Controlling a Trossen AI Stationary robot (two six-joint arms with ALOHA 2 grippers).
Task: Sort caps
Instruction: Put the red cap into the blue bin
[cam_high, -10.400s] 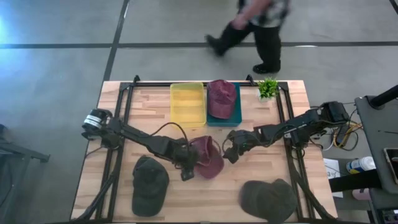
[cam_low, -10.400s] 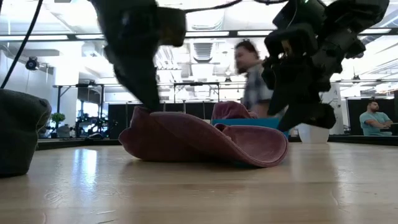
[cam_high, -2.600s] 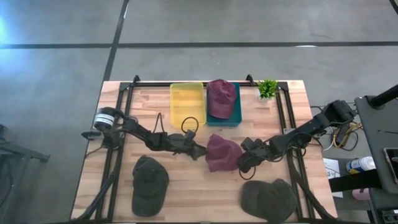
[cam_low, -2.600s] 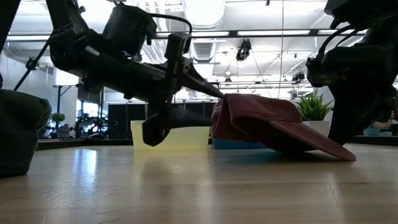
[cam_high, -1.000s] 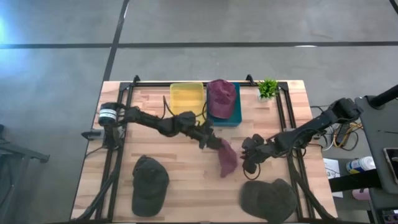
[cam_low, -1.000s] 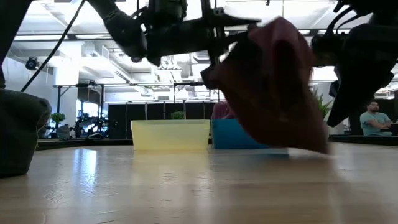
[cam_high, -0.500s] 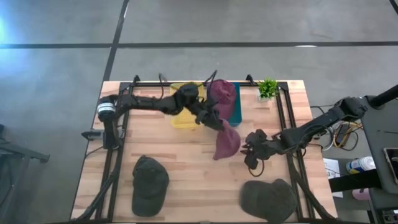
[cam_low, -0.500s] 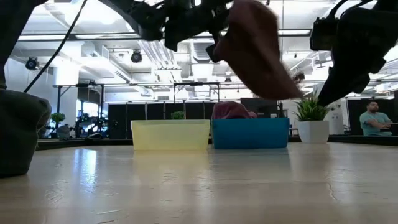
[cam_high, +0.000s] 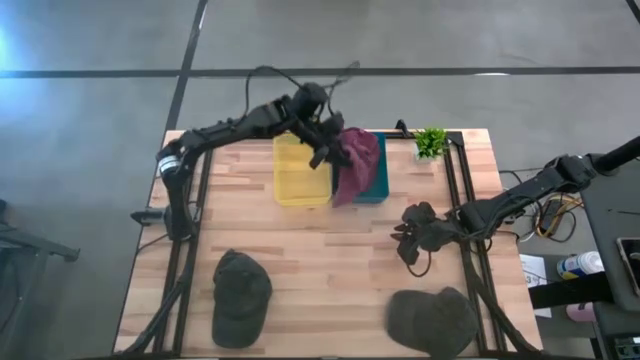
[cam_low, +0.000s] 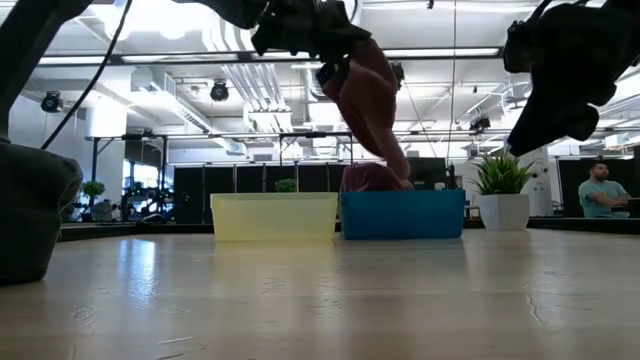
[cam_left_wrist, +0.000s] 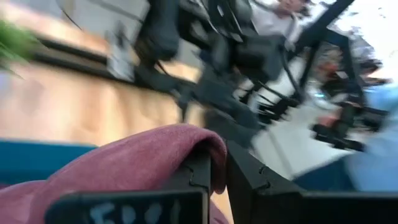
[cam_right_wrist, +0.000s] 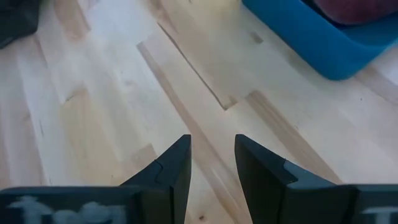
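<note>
Maroon cap (cam_high: 350, 170) hanging limp in the air, straddling the seam between teal bin (cam_high: 378, 183) and yellow bin (cam_high: 300, 170), brim end drooping toward the teal side. Pinched by one fold of fabric only, in left gripper (cam_high: 325, 150), jaws nearly closed on the cloth (clear in the left wrist view (cam_left_wrist: 214, 171)).
Second maroon cap (cam_high: 365, 150) already sitting in the teal bin, filling much of it.
Two olive caps on the table, near edge: one left (cam_high: 240, 297), one right (cam_high: 432, 322). Untouched.
Right gripper (cam_high: 415, 240) parked low over bare table right of centre, jaws part open, holding nothing.

Risks, as judged from here:
- Thin pinch on soft cloth: slip possible mid-swing, landing anywhere.
- Release while over the seam: could drape across both rims or slide into yellow, so wrong sort.
- Teal bin half full: second cap may perch on the first and roll off over the rim.
- Dangling brim could catch the bin wall and drag the bin.
- Right arm close to the bins: clash likely if both move together.
</note>
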